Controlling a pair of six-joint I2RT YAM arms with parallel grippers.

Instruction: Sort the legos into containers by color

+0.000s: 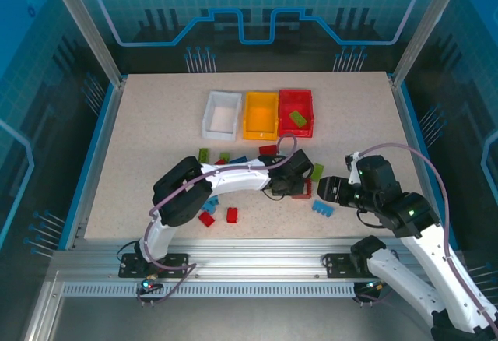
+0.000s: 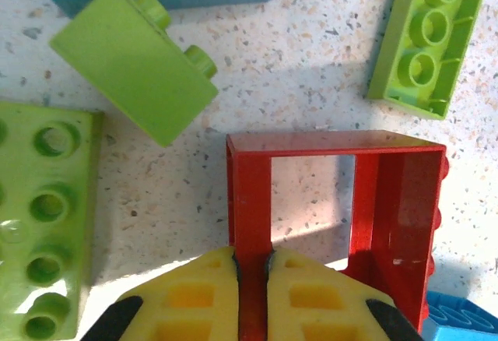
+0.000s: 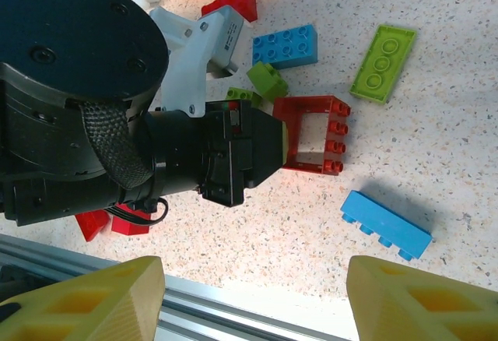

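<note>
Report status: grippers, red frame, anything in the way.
Left gripper shut on one wall of the red frame. Right gripper open, empty. Lime brick close by the frame's corner.

A speckled beige worktop [image 1: 156, 146] lies inside a booth, and up close its surface shows fine brown and grey flecks. A blue trim [image 1: 95, 154] runs along its left and right sides. At the near edge a slotted aluminium rail [image 1: 257, 265] spans the width, with a perforated strip [image 1: 257, 288] just in front. Slanted metal posts [image 1: 84, 26] rise from the far corners. Behind stands a blue back panel [image 1: 257, 14] printed with a gear and circuit lines.
</note>
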